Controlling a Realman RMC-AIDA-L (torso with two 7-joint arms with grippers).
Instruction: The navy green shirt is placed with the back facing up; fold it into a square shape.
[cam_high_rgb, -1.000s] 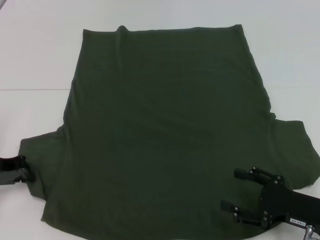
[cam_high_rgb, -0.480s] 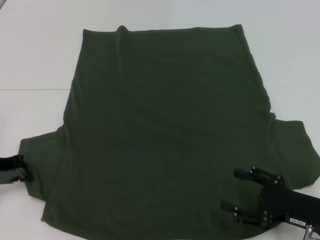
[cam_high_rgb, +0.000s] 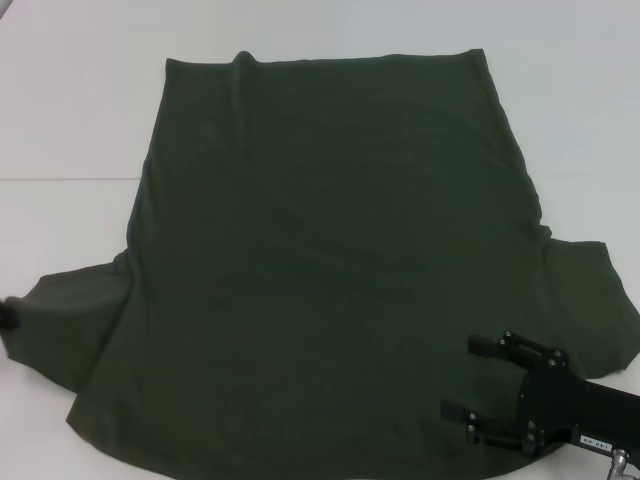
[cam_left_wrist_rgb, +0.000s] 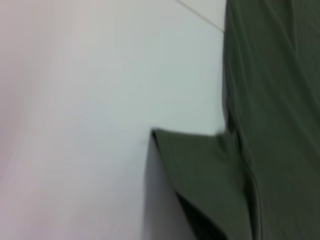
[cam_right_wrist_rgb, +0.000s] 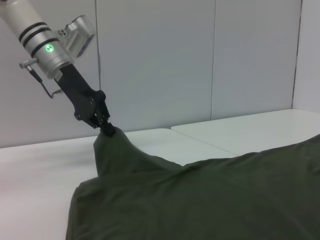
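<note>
The navy green shirt (cam_high_rgb: 330, 260) lies spread on the white table (cam_high_rgb: 70, 120), plain side up. Its left sleeve (cam_high_rgb: 70, 310) is drawn out toward the picture's left edge, where only a dark bit of my left gripper (cam_high_rgb: 5, 315) shows. In the right wrist view the left gripper (cam_right_wrist_rgb: 106, 128) is shut on the sleeve tip, and the cloth (cam_right_wrist_rgb: 200, 200) rises in a peak to it. The left wrist view shows the sleeve (cam_left_wrist_rgb: 210, 170) lifted off the table. My right gripper (cam_high_rgb: 468, 378) hovers open over the shirt's lower right part, by the right sleeve (cam_high_rgb: 590, 300).
A seam (cam_high_rgb: 60, 179) runs across the table's left side. Bare white table surrounds the shirt on the left, right and far sides. A grey panelled wall (cam_right_wrist_rgb: 200, 60) stands behind the table in the right wrist view.
My left gripper has pulled leftward, almost out of the head view, dragging and lifting the left sleeve. The shirt's lower left corner has slid left. The right arm has not moved.
</note>
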